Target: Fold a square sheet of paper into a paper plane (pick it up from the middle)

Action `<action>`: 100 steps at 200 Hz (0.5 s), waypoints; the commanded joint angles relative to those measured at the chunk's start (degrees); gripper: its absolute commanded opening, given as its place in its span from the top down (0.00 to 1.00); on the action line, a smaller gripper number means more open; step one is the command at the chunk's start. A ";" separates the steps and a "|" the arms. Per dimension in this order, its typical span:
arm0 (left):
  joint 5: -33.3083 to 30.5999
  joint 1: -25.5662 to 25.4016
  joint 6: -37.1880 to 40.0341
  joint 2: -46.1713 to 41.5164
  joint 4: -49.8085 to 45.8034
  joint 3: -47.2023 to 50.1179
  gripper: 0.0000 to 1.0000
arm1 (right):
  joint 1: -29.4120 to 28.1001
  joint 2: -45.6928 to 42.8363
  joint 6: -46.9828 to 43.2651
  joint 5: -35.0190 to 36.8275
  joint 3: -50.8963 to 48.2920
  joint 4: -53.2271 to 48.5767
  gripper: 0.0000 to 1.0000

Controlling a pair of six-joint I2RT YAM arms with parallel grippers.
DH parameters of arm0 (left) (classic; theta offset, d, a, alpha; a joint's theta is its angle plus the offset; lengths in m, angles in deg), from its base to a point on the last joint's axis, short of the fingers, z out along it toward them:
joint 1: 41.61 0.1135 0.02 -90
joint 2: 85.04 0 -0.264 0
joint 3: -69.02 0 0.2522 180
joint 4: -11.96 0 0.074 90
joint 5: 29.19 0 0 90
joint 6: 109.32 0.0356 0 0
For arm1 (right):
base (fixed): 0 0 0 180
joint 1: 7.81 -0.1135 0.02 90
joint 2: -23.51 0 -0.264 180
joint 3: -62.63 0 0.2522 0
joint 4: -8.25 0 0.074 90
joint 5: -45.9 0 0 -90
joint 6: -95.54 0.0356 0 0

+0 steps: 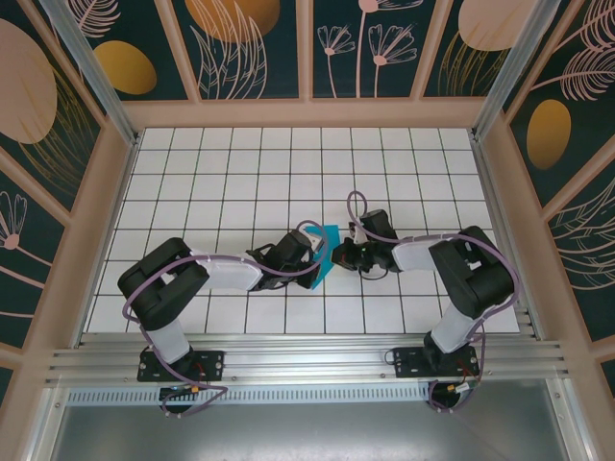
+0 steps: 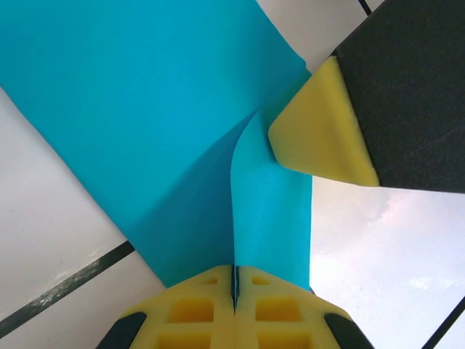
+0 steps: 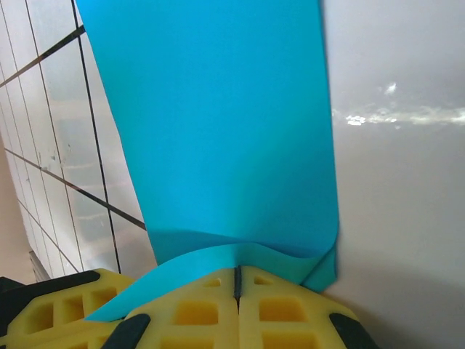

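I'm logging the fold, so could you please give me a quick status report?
Left end effector shut on the square sheet of paper. Right end effector shut and pressing on it. No obstruction seen.

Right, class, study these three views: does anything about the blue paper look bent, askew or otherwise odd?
Yes. The teal paper is not flat. The left gripper is shut on it, the closed right gripper presses on it, and it buckles into a raised ridge between them. One corner curls beside the right gripper's fingers.
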 commanded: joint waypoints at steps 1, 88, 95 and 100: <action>-2.51 0.21 1.13 1.63 -4.79 -0.16 0.96 | -0.01 -0.22 -0.92 4.60 -0.72 -3.09 0.96; -2.20 0.22 1.46 1.64 -5.28 -0.62 0.95 | 2.03 0.38 -1.51 2.64 1.48 -3.20 0.96; -2.18 0.28 1.48 1.64 -5.34 -0.70 0.96 | 1.98 1.19 -1.37 3.55 0.89 -2.79 0.97; -2.18 0.28 1.44 1.61 -5.34 -0.72 0.96 | 2.09 1.66 -1.24 3.92 0.42 -2.52 0.97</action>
